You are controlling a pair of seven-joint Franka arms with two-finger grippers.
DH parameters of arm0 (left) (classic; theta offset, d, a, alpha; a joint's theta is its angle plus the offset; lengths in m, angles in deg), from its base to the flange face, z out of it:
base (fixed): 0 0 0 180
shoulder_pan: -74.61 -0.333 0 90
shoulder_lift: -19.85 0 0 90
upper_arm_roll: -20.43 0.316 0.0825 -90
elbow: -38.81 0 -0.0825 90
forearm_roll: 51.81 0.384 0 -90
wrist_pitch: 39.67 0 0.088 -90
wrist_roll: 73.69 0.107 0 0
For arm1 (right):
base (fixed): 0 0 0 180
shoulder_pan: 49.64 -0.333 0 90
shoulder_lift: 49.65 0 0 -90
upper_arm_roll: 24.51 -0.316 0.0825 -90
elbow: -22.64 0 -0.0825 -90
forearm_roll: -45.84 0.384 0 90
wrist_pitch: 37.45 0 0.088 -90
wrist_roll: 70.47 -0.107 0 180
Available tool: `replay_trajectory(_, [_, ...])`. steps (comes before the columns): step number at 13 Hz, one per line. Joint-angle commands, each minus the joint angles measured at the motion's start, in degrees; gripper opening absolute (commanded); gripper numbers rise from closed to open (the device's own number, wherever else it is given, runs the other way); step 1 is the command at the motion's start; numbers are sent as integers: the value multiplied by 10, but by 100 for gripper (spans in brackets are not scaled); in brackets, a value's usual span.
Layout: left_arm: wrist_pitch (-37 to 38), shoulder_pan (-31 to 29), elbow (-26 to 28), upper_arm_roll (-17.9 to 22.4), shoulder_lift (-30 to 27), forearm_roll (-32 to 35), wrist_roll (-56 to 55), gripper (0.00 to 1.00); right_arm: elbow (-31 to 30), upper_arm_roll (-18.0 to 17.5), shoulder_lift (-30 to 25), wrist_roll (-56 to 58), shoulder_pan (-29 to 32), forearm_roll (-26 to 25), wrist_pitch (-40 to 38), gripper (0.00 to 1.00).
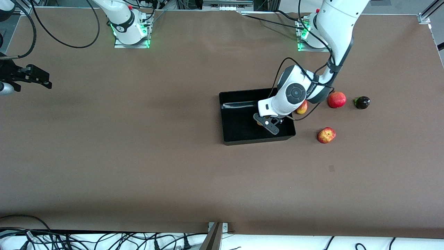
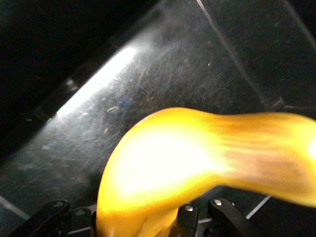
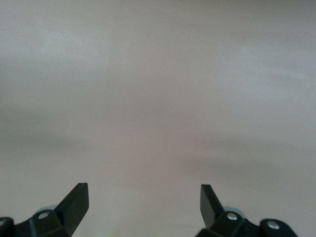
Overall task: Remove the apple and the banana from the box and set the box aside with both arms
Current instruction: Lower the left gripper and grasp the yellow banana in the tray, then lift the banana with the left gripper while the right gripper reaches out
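Note:
The black tray (image 1: pixel 256 140) lies mid-table, toward the left arm's end. My left gripper (image 1: pixel 265 123) is low inside it, shut on the yellow banana (image 1: pixel 259 122), which is mostly hidden under the wrist. In the left wrist view the banana (image 2: pixel 197 158) fills the space between my fingers (image 2: pixel 219 212), just above the tray's glossy floor (image 2: pixel 148 74). A red-and-yellow apple (image 1: pixel 326 135) lies on the table beside the tray. My right gripper (image 1: pixel 41 80) is open and empty over bare table at the right arm's end; its wrist view (image 3: pixel 143 197) shows only tabletop.
A red apple (image 1: pixel 336 99) and a dark round fruit (image 1: pixel 362 102) lie beside the tray toward the left arm's end. Another red-yellow fruit (image 1: pixel 302 107) is half hidden by the left arm. Cables run along the table's front edge (image 1: pixel 104 239).

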Motion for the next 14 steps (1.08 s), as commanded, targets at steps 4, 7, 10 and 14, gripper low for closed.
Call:
replay_trajectory(4, [152,-57,7,0,-163,-7,8,0,10,2,1,14,8,5,-11,100])
replay_trajectory(7, [185,-117,7,0,-195,1,35,0,7,-1,9,15,3,4,-11,100])
replay_trajectory(10, [184,-189,6,1,-192,2,165,0,7,-11,31,9,-47,4,-65,100])
replay_trajectory(14, [174,-283,-25,2,-137,63,299,0,10,-15,63,6,-127,56,-63,100])
